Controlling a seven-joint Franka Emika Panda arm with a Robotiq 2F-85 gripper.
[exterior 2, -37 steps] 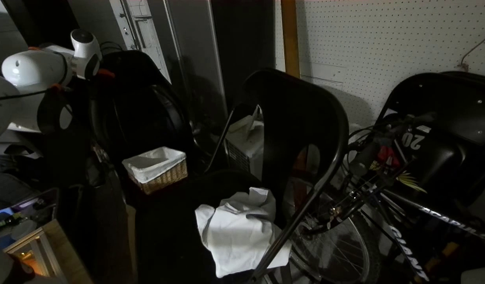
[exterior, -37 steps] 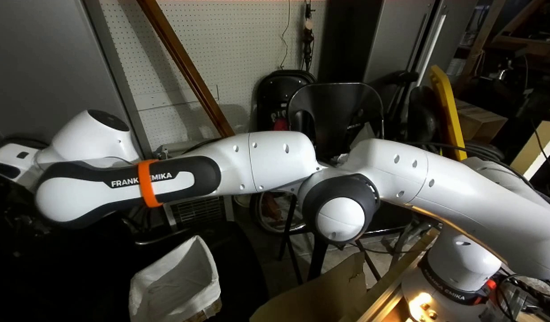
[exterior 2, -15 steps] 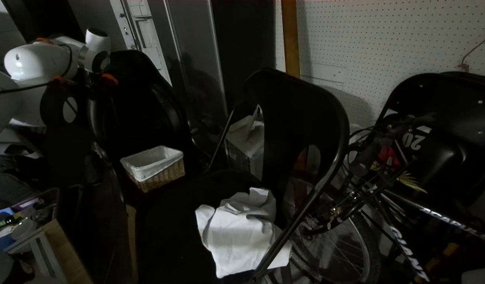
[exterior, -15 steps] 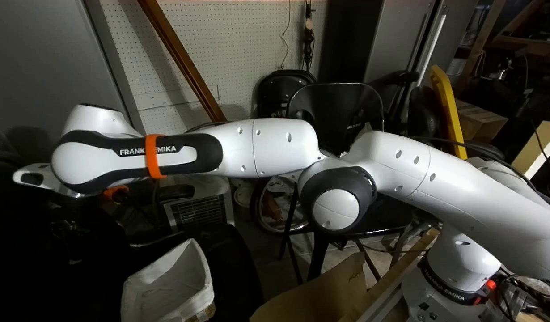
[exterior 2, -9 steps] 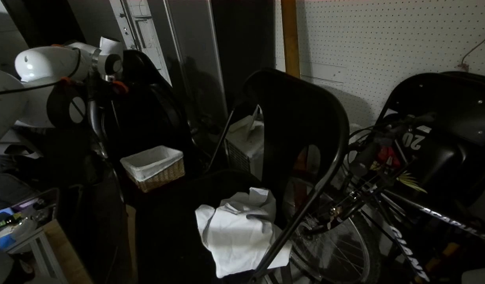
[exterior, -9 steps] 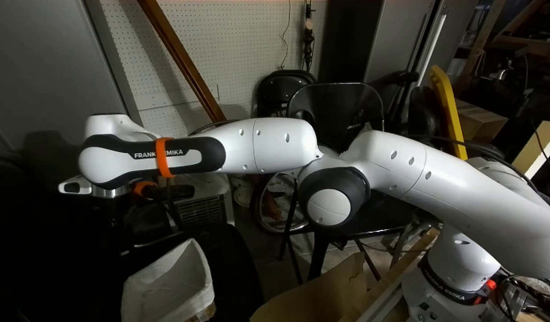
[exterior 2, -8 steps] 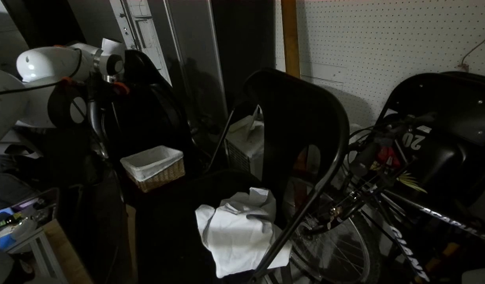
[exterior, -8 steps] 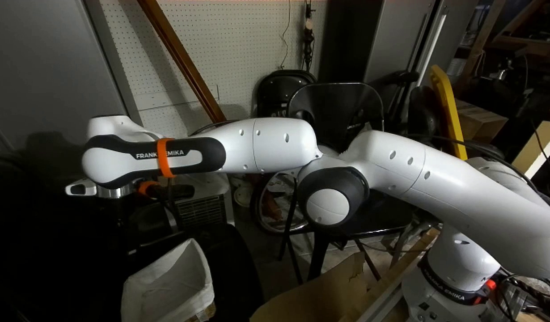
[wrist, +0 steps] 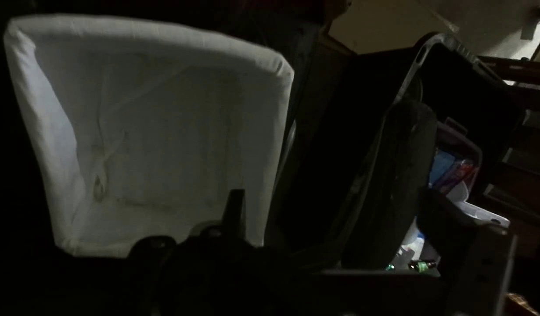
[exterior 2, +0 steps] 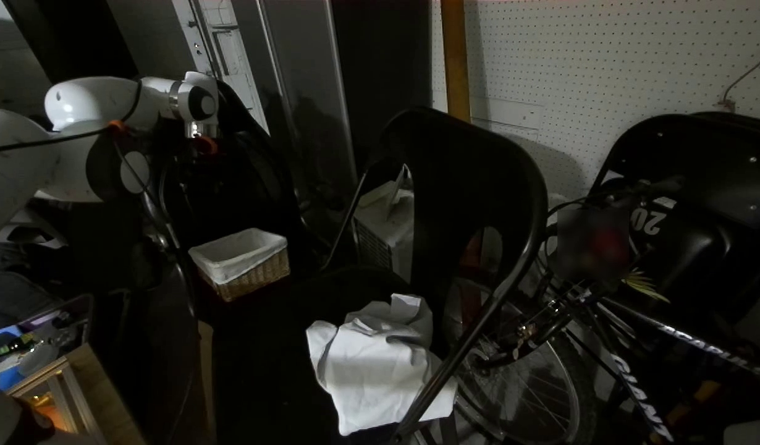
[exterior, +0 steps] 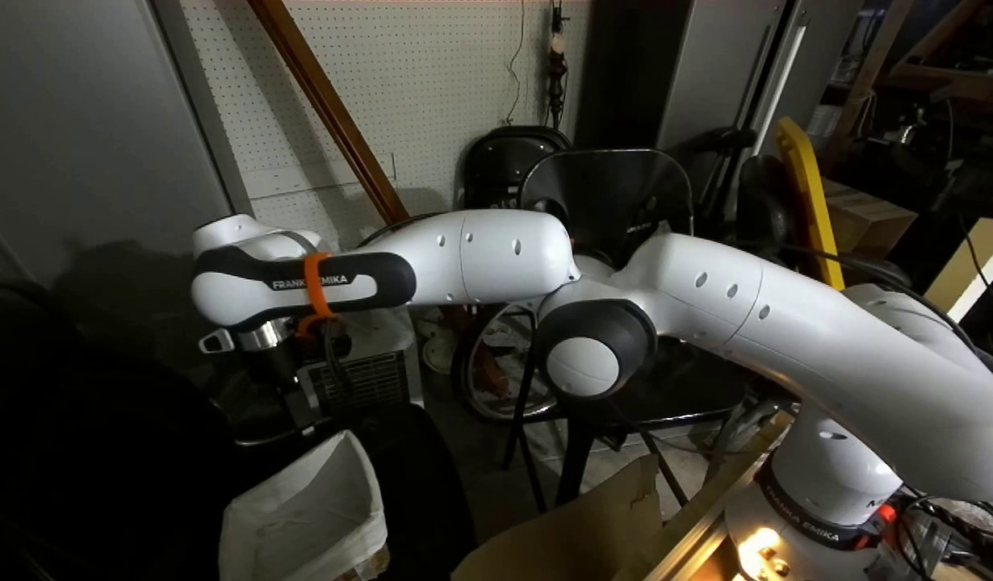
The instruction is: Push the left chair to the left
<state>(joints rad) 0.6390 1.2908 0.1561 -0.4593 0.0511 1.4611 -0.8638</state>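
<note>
1. Arm [exterior: 690, 282] is spanning most of an exterior view. Base [exterior: 827, 484] is standing low at right; upper link [exterior: 852, 371] is sloping up and leftward; elbow [exterior: 584, 367] is bulging mid-frame; forearm [exterior: 509, 254] is lying nearly level; wrist [exterior: 246, 282] is hanging at the left end, its flange [exterior: 262, 335] pointing down and leaning right.
2. Left chair [exterior 2: 250, 191] is standing in the left half of an exterior view, its glossy black padded back rising behind the wrist. Lower parts are fading into darkness.
3. Thin-framed black chair [exterior 2: 479, 179] is standing nearer that camera, to the right of the left chair.
4. Wicker basket [exterior 2: 253, 281] is sitting upright in front of the left chair's back, white liner [exterior 2: 247, 264] turned over its rim.
5. White cloth [exterior 2: 377, 364] is lying rumpled on the thin-framed chair's seat.
6. Gripper [wrist: 333, 195] is hanging below the wrist, angled downward, near the basket. In the dim wrist view its fingers [wrist: 237, 215] are standing well apart: released; one is overlapping the liner there. Whether it is touching the left chair, cannot tell.
7. Orange strap [exterior: 317, 286] is circling the arm between forearm and wrist.
</note>
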